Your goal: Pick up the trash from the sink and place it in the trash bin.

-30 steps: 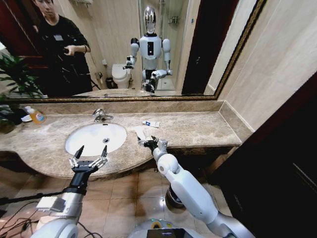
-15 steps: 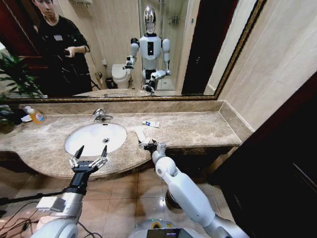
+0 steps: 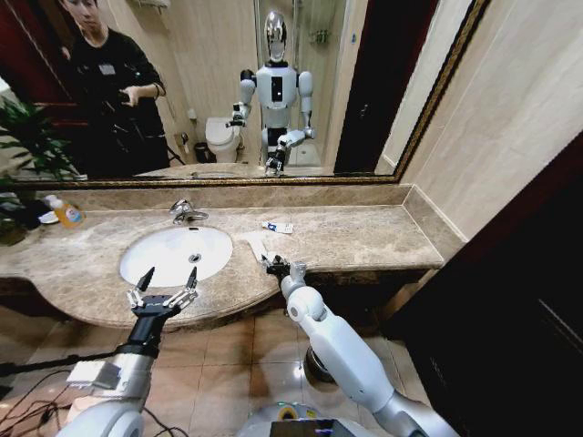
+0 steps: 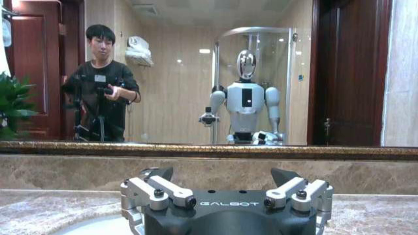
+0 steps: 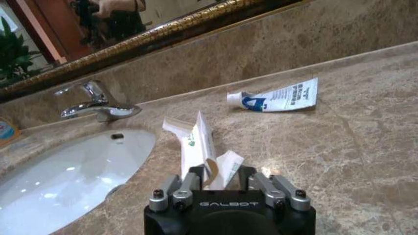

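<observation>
**Right gripper closing around paper strip beside the sink**

The crumpled white paper strip (image 5: 199,147) lies on the beige marble counter (image 3: 364,238), just right of the white oval porcelain sink (image 3: 175,254), its long axis running away from the right gripper (image 5: 219,177) towards the mirror. That gripper's narrowing fingers are on either side of the near end. The left gripper (image 3: 164,282) hovers spread wide before the sink. A white toiletry tube (image 5: 277,97) lies farther right.
</observation>
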Robot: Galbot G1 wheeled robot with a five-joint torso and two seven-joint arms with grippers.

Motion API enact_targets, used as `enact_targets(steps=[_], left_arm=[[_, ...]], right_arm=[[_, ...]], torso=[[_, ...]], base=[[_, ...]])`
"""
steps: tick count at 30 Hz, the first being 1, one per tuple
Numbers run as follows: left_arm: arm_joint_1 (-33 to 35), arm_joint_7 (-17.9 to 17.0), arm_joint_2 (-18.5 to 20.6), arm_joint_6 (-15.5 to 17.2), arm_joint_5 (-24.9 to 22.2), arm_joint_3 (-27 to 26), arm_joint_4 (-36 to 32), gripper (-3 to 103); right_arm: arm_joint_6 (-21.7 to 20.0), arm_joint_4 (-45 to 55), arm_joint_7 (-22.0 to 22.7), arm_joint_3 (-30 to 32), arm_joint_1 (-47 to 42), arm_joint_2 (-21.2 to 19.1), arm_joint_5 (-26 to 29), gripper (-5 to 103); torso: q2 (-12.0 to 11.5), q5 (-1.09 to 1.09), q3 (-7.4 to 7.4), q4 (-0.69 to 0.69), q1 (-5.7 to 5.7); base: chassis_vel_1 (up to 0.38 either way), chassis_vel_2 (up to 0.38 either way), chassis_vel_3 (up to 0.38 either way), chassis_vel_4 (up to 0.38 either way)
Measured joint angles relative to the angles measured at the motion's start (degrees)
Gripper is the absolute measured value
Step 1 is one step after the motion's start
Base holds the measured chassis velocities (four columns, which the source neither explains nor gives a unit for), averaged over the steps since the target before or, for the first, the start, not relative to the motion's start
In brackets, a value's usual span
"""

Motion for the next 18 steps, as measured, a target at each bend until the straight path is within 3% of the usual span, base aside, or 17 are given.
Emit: enact_targets(steps=[1, 7, 13, 18], left_arm=[[0.0, 0.0, 0.0, 0.0, 0.0, 0.0, 0.0, 100], [0.0, 0.0, 0.0, 0.0, 0.0, 0.0, 0.0, 100], [0.0, 0.0, 0.0, 0.0, 0.0, 0.0, 0.0, 100], [0.0, 0.0, 0.0, 0.0, 0.0, 0.0, 0.0, 100]], right_arm=[[0.0, 0.0, -0.1, 0.0, 0.0, 0.0, 0.0, 32], [0.6, 0.0, -1.4, 0.4, -0.2, -0.6, -0.1, 5], [1.0, 2.2, -1.9, 0.8, -0.9, -1.5, -0.8, 1], [1.5, 6.4, -4.8, 3.0, -2.5, -4.5, -2.5, 0]], torso=[[0.0, 0.00, 0.00, 0.00, 0.00], [0.0, 0.00, 0.00, 0.00, 0.00], [0.0, 0.00, 0.00, 0.00, 0.00], [0.0, 0.01, 0.00, 0.00, 0.00]], base=[[0.000, 0.000, 0.000, 0.000], [0.000, 0.000, 0.000, 0.000], [0.000, 0.000, 0.000, 0.000], [0.000, 0.000, 0.000, 0.000]])
